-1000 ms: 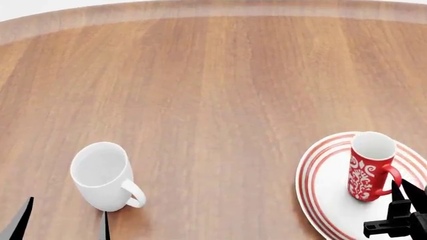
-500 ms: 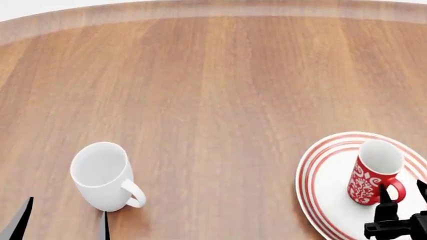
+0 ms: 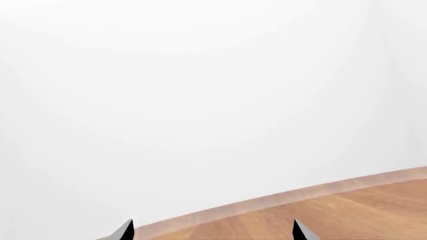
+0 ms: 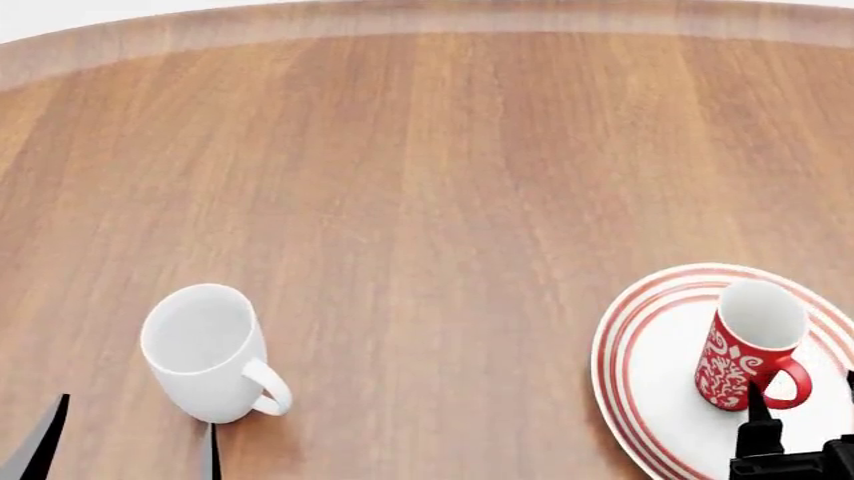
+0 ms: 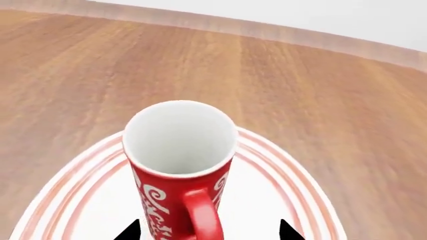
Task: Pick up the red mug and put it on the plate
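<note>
The red mug (image 4: 747,350) with its white swirl pattern stands on the red-ringed white plate (image 4: 654,400) at the near right, handle turned toward me. My right gripper (image 4: 801,400) hangs open just in front of the handle, touching nothing. In the right wrist view the mug (image 5: 179,155) fills the middle of the plate (image 5: 73,200), and the gripper (image 5: 208,232) has its two dark tips wide apart on either side of the handle. My left gripper (image 4: 131,440) is open at the near left, and it shows open and empty in its own view (image 3: 212,232).
A plain white mug (image 4: 200,350) stands at the near left, just ahead of my left gripper. The round wooden table (image 4: 427,180) stretches away to its curved far edge. The left wrist view shows only the table's rim (image 3: 320,195) and a white backdrop.
My right gripper let go of the red mug's handle and drew back toward me. The mug shifted slightly right and settled on the plate. The left arm stayed still.
</note>
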`<state>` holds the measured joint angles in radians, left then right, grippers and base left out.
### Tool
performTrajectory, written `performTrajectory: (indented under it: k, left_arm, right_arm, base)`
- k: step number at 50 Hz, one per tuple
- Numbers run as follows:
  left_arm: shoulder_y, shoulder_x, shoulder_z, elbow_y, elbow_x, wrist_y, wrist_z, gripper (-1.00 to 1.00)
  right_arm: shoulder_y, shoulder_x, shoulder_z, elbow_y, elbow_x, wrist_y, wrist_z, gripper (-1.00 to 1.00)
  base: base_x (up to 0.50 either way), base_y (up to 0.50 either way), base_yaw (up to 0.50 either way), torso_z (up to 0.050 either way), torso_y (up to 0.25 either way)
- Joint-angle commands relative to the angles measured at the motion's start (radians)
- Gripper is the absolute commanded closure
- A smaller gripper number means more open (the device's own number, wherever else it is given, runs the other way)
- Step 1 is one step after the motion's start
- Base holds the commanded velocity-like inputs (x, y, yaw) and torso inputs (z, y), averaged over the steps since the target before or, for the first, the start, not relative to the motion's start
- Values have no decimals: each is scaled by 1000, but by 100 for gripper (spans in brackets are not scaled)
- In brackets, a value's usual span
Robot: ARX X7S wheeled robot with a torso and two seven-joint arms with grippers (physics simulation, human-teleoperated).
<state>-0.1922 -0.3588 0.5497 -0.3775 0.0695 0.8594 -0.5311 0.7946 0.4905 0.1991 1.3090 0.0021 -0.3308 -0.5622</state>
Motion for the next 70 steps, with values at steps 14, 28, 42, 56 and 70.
performTrajectory:
  k: [14, 28, 42, 56, 70]
  left_arm:
    - [0, -1, 2, 1, -1, -2, -7, -100]
    - [-2, -3, 6, 0, -4, 1, -8, -100]
    - [-3, -4, 9, 0, -6, 1, -11, -100]
    - [-3, -5, 11, 0, -8, 0, -13, -100]
    - [-5, -6, 14, -1, -7, 3, -16, -100]
  right_arm:
    - [43, 5, -15, -1, -5, -84, -60, -100]
    - [6, 5, 9, -126, 34, -71, -91, -100]
    - [-239, -24, 72, -724, 125, 219, -88, -100]
    - [-362, -34, 99, -1007, 180, 327, -90, -100]
    - [-467, -40, 122, -1225, 220, 386, -85, -100]
  base:
    - [0, 0, 0, 0, 0]
    - [0, 0, 0, 0, 0]
    - [0, 0, 0, 0, 0]
    - [0, 0, 0, 0, 0]
    - [0, 0, 0, 0, 0]
